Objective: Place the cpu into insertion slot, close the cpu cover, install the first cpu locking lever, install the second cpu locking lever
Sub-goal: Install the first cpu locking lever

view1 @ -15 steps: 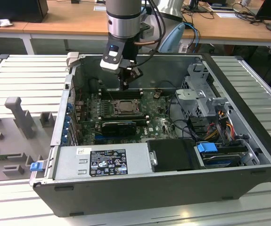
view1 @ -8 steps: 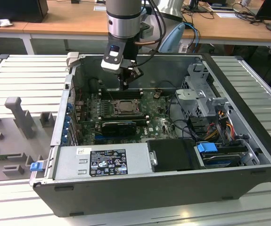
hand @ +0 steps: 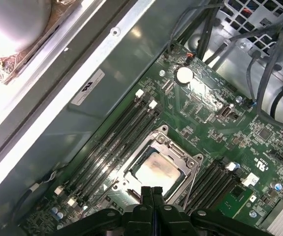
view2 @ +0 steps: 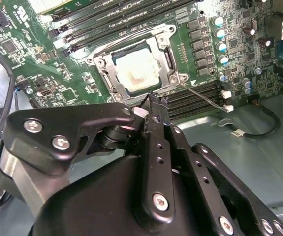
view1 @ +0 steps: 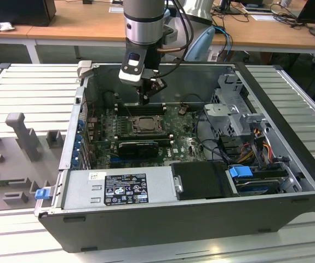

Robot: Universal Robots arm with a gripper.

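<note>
worktop (view1: 31, 82): ribbed pale metal slats | computer case (view1: 201, 216): open, lying on its side across the worktop's middle | grey moulded fixtures (view1: 16, 159): beside the case, by the worktop's edge at the exterior view's left

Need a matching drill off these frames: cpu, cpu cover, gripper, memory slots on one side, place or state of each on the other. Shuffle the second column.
Column 1
1. cpu
2. cpu cover
3. gripper
4. memory slots

Column 2
A. long black rows flanking the cover on two sides
B. shut, hanging close by the cover
C. pale metal face showing through the cover's window
D. folded down flat, framing the chip

Pairs: 1-C, 2-D, 3-B, 4-A
</note>
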